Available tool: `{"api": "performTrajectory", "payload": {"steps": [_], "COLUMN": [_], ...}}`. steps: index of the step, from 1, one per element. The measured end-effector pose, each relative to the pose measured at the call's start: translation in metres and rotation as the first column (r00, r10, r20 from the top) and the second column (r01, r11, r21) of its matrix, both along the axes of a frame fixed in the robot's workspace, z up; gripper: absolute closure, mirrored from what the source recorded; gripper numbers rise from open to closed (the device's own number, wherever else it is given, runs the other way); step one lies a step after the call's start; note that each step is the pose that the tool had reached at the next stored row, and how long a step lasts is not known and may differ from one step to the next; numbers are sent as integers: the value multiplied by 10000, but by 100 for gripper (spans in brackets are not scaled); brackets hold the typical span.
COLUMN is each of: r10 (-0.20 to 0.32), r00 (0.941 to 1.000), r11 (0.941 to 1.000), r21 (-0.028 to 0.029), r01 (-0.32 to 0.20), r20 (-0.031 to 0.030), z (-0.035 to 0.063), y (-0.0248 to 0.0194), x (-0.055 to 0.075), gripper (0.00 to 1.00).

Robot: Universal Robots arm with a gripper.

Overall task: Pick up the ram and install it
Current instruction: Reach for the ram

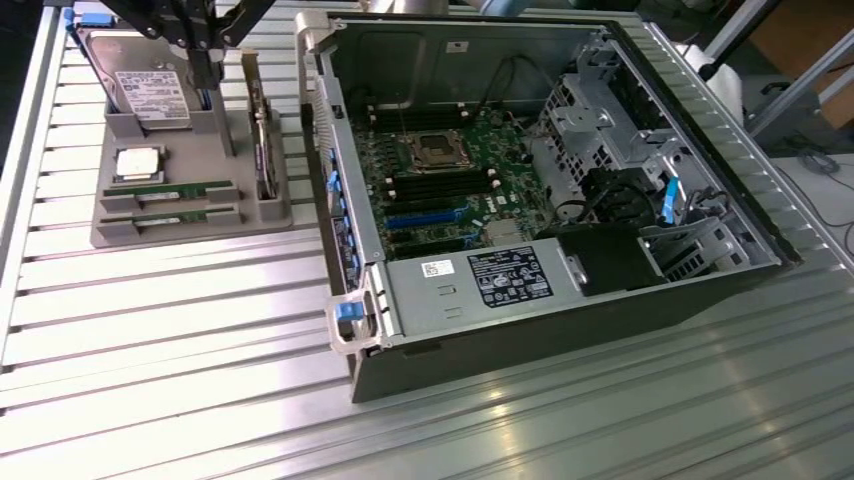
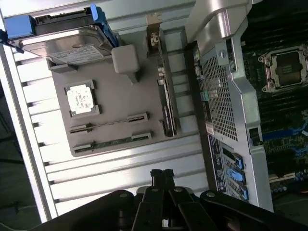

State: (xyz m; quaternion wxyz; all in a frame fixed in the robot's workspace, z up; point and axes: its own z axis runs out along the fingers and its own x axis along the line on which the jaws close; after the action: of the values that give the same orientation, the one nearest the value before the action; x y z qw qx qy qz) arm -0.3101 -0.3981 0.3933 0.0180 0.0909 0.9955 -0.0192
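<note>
Ribbed silver metal tabletop (image 1: pixel 160 330) runs under everything, and on it sit a flat grey plastic tray (image 1: pixel 160 236) and a big open black computer case (image 1: pixel 534 340). High up by the tray hangs the black tool (image 2: pixel 161 175). Its two fingers are pressed tight together and it holds nothing. Down below the tool, out ahead of its tips, the long thin green ram stick (image 1: pixel 170 187) lies in a slot of the tray. A twin ram stick (image 1: pixel 170 213) lies just beside it. A square silver processor chip (image 1: pixel 139 162) sits close to them. I think the step now is getting to a stick. To do it well, the tool should spread its fingers first and turn so they match the stick's long thin sides. Then it should come straight down over the middle and keep off the chip and the other stick.
</note>
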Motion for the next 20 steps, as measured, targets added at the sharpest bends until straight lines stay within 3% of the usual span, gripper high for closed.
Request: {"api": "performTrajectory", "payload": {"steps": [3, 5, 9, 13, 20], "r10": [1061, 1443, 1481, 1481, 1481], "r00": [9944, 9895, 9890, 9890, 9890], "r11": [9944, 9895, 9890, 9890, 9890], "r21": [0, -1, -1, -1, -1], "r01": [-1061, -1443, -1481, -1481, -1481], "r20": [1, 0, 1, 0, 0], "z": [0, 0, -1, 0, 0], "y": [0, 0, 0, 0, 0], "x": [-2, -9, -86, -251, -358], "gripper": [90, 90, 90, 90, 90]}}
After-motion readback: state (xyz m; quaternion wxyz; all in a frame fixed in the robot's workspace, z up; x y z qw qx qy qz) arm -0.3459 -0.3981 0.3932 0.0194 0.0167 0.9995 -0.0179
